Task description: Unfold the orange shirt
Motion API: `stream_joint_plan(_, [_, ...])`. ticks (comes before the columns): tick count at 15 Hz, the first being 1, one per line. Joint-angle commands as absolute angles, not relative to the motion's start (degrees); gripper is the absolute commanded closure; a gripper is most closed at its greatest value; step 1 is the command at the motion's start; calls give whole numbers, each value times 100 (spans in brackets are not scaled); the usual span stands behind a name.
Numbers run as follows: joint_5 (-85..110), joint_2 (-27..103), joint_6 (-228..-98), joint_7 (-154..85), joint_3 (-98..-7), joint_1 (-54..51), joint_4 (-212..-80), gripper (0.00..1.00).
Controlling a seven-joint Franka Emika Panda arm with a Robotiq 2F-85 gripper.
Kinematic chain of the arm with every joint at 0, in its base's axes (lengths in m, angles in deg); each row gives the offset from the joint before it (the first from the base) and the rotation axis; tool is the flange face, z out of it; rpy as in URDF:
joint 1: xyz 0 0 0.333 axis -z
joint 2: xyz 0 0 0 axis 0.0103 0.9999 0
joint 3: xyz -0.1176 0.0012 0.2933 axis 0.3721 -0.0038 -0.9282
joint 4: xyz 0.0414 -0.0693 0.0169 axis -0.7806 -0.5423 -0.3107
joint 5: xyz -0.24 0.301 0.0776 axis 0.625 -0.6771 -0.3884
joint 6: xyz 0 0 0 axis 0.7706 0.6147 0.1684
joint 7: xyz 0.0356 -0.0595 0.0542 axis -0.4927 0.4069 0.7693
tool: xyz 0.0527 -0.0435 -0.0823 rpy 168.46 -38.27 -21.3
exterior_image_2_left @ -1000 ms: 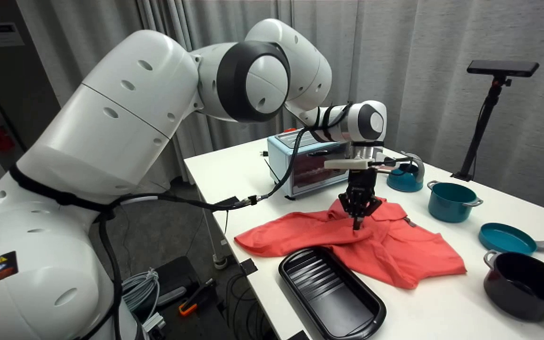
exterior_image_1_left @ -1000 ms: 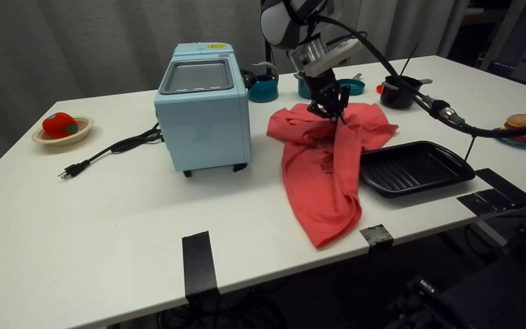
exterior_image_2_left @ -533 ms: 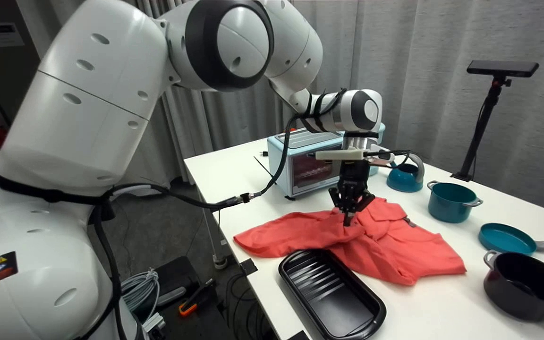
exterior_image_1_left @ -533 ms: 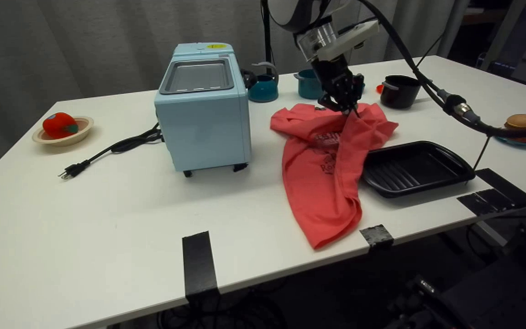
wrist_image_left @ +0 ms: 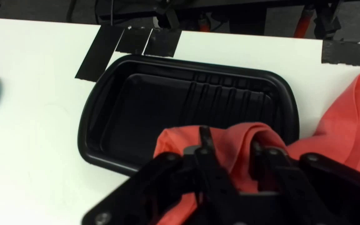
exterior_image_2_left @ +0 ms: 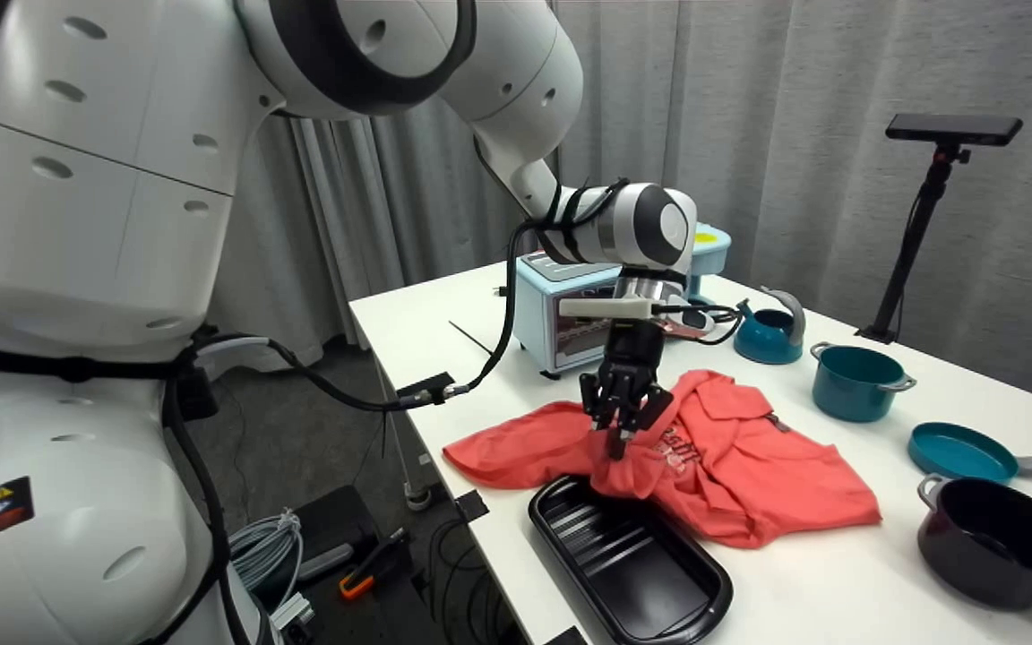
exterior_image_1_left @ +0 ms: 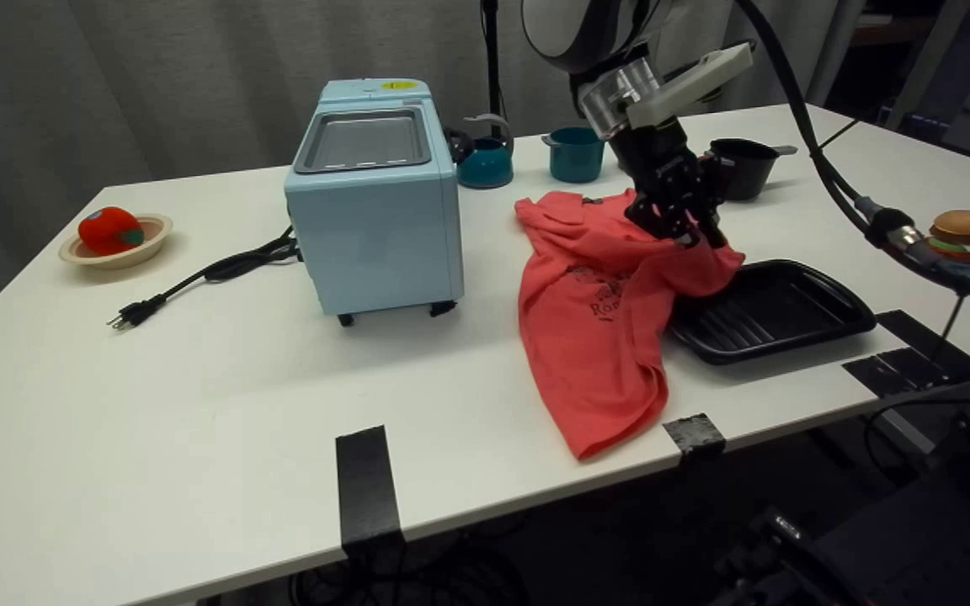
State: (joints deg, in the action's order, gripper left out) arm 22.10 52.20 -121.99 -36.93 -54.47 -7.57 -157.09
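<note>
straddling a fold of the orange shirt (exterior_image_1_left: 582,345), the gripper (wrist_image_left: 231,145) has its 2 fingers (wrist_image_left: 206,138) parted — cloth between.

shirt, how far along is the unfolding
Looks partly done: part of the shirt lies spread on the table, some of its print showing. In hand: the tool is at a bunched part, jaws apart with cloth between them, so it doesn't look clamped. Left: that bunched part, which overhangs the pan, probably needs spreading flat.
</note>
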Motion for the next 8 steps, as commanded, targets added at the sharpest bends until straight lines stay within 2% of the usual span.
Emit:
stream_joint_plan(1, [2289, 4771, -12341, -3798, -5536, -708, -16397, 39])
stream_joint_plan(4, [2282, 4673, -12361, -3814, -5558, -707, -16639, 17])
stream_joint_plan(5, [2291, 4645, -12375, -3824, -5560, -707, -16696, 44])
stream_joint_plan(6, [2290, 4624, -12384, -3824, -5563, -703, -16747, 56])
stream_joint_plan(7, [2286, 4599, -12397, -3817, -5564, -696, -16789, 57])
stream_joint_plan(8, [2285, 4580, -12420, -3815, -5564, -691, -16835, 65])
